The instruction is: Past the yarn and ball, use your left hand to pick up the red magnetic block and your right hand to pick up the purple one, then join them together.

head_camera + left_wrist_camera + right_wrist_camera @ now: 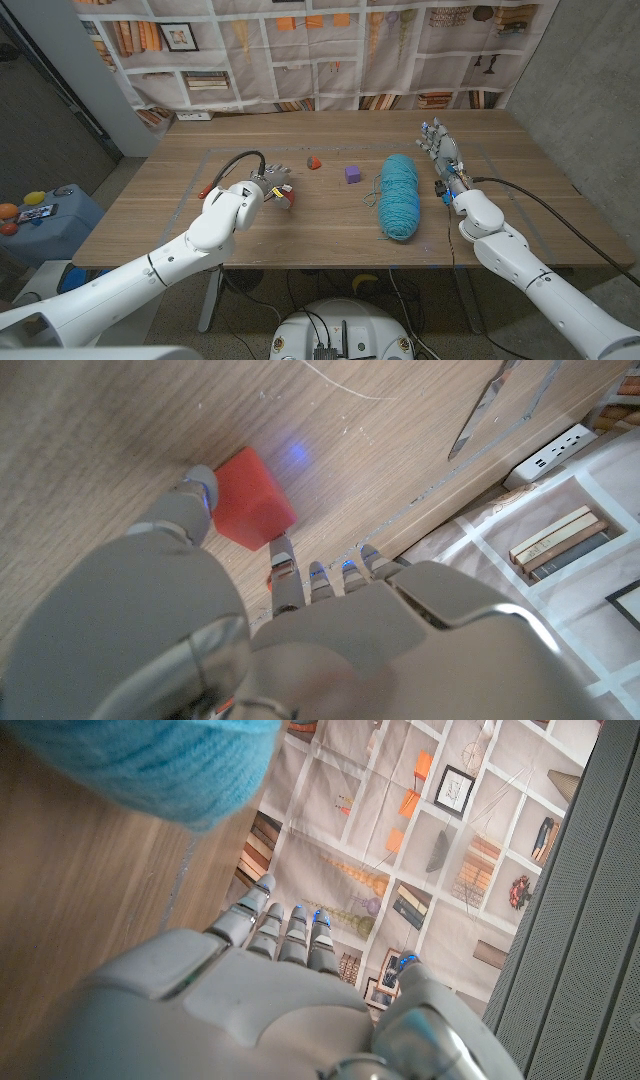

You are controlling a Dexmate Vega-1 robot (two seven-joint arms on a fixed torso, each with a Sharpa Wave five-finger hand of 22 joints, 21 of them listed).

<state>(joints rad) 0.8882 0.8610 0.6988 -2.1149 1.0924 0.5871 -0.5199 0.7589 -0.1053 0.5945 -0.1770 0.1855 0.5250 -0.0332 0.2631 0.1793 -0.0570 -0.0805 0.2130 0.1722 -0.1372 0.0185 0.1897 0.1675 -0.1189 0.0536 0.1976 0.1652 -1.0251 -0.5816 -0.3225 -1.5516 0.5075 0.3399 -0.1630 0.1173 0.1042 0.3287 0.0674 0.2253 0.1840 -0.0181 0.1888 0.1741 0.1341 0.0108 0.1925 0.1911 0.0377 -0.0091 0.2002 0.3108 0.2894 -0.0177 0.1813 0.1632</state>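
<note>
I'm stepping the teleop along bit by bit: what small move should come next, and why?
Probably close the left hand on the red block: its fingers already sit at the block, with no clear grip yet. The right hand waits beside the yarn, far from the purple block.

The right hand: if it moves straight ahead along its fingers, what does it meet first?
Probably nothing on the table. The right hand points toward the far table edge and the bookshelf backdrop; the blue yarn lies beside it.

Setting: robot lab or test room. Evidence: wooden table [300, 225] against a printed bookshelf backdrop [330, 50] (fabric, not real shelves), bare grey walls [590, 90], loose cables [560, 215].
</note>
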